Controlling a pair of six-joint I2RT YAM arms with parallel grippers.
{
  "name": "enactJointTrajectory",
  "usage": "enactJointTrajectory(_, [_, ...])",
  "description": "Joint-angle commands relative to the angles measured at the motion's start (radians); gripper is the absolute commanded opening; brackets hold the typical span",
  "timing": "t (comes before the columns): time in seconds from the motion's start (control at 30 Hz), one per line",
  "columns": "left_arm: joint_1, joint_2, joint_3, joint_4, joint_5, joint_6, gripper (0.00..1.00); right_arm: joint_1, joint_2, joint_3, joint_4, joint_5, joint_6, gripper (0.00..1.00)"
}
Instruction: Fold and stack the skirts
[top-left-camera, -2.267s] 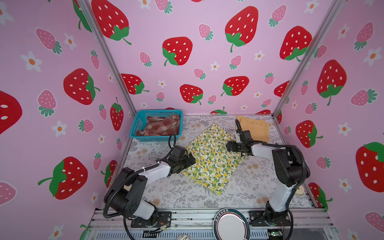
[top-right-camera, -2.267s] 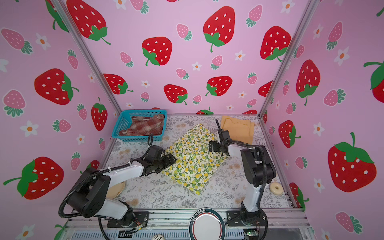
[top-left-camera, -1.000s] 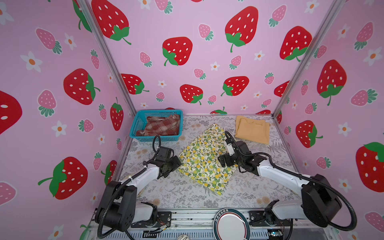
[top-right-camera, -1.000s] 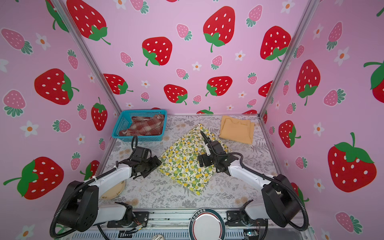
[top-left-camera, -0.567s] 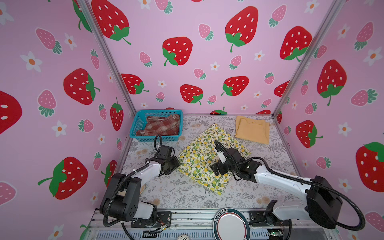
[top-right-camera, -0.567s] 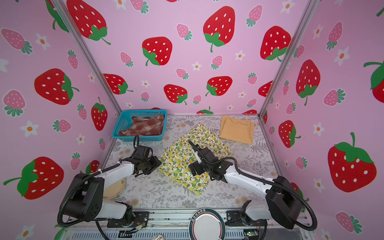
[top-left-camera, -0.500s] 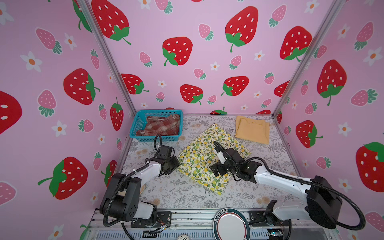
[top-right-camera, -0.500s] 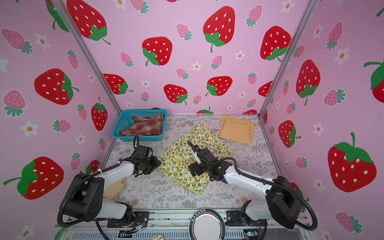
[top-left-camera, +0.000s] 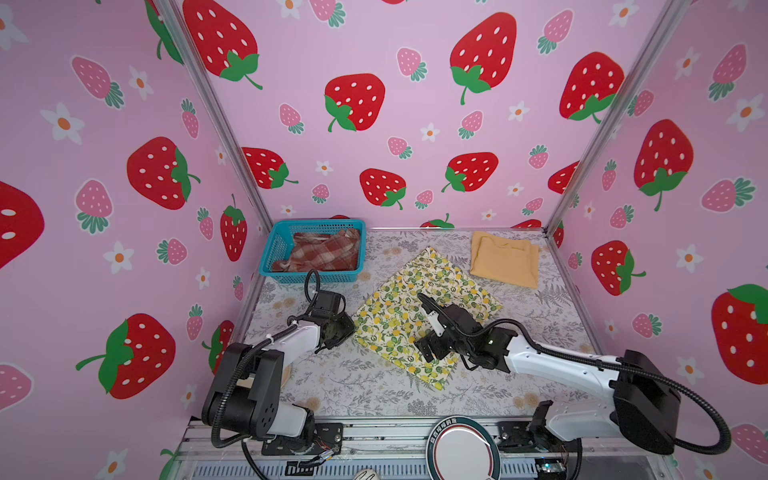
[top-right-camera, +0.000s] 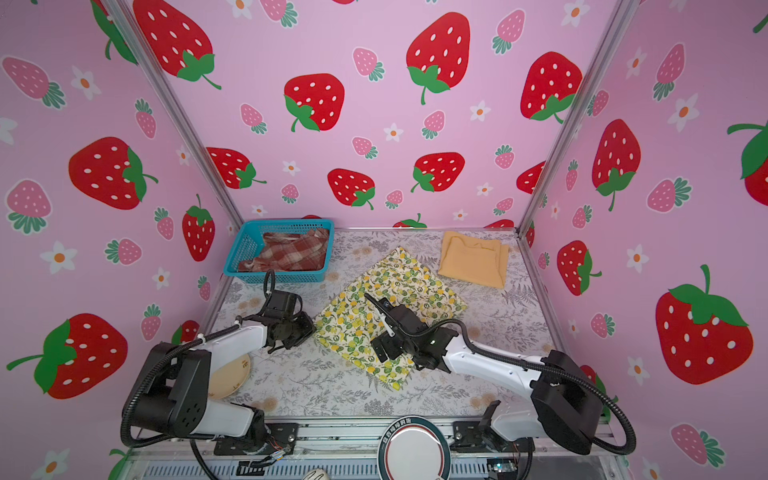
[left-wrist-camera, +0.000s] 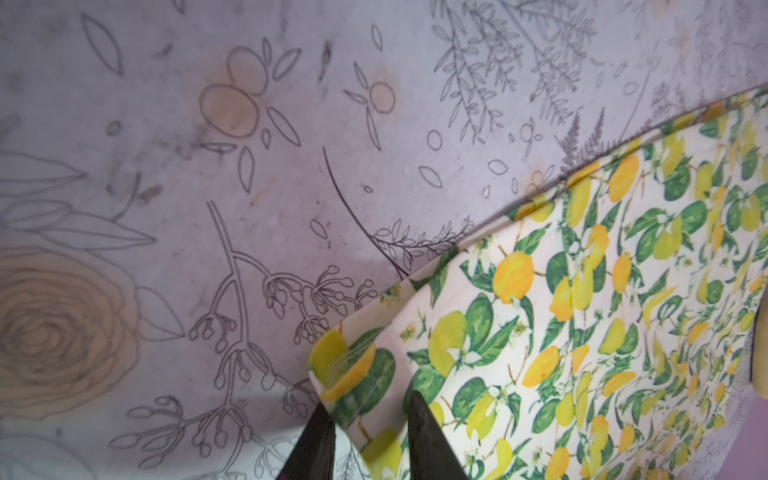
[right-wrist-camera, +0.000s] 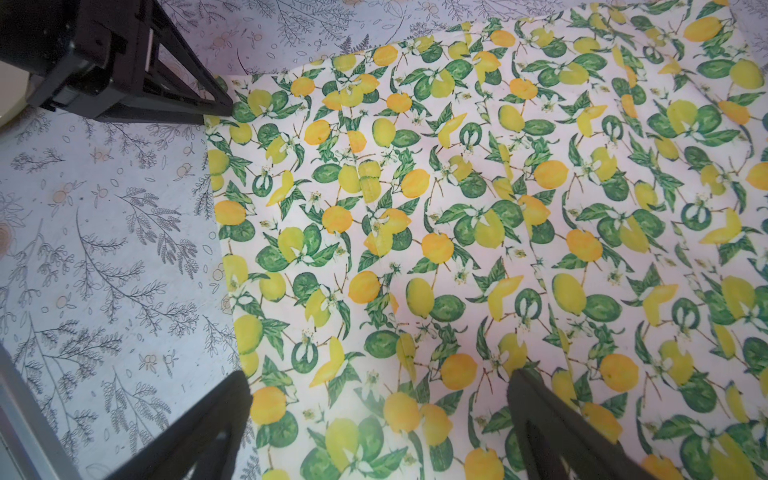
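The lemon skirt (top-left-camera: 415, 307) (top-right-camera: 395, 286) lies spread flat in the middle of the table. My left gripper (top-left-camera: 349, 328) (top-right-camera: 312, 327) is at its left corner. In the left wrist view the gripper (left-wrist-camera: 370, 401) stands open by a narrow gap, with the curled-up corner of the lemon skirt (left-wrist-camera: 582, 332) between the fingers. My right gripper (top-left-camera: 426, 332) (right-wrist-camera: 380, 378) hovers wide open over the lemon skirt (right-wrist-camera: 457, 208) near its front edge, holding nothing. The mustard skirt (top-left-camera: 503, 259) lies folded at the back right. The plaid skirt (top-left-camera: 324, 251) is crumpled in the basket.
The teal mesh basket (top-left-camera: 275, 249) stands at the back left corner. A tan plate (top-right-camera: 230, 374) lies under the left arm near the front left. A round disc (top-left-camera: 461, 449) sits on the front rail. Pink strawberry walls close in three sides.
The left gripper's jaws have narrowed round the skirt's left corner. The right arm has swung from the skirt's right side forward and left over its front part, still open.
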Motion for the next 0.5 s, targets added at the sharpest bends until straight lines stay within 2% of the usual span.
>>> enactJointTrajectory(0.0, [0.008,0.027,0.01,-0.027,-0.011,0.01,0.29,0.015,0.007,0.022,-0.014,0.017,0.007,1.0])
enactJointTrajectory(0.03, [0.009,0.03,0.01,-0.027,-0.011,0.011,0.23,0.018,0.007,0.021,-0.013,0.017,0.008,1.0])
enactJointTrajectory(0.07, [0.01,0.036,0.014,-0.035,-0.011,0.01,0.13,0.02,0.007,0.019,-0.013,0.017,0.01,1.0])
enactJointTrajectory(0.27, [0.014,0.061,0.044,-0.043,-0.01,0.024,0.09,0.054,0.006,0.018,-0.021,0.04,0.007,1.0])
enactJointTrajectory(0.3, [0.014,0.06,0.049,-0.05,-0.01,0.024,0.0,0.061,0.006,0.017,-0.023,0.042,0.005,1.0])
enactJointTrajectory(0.47, [0.015,0.035,0.096,-0.091,0.0,0.033,0.0,0.097,0.005,-0.005,-0.028,0.068,0.012,1.0])
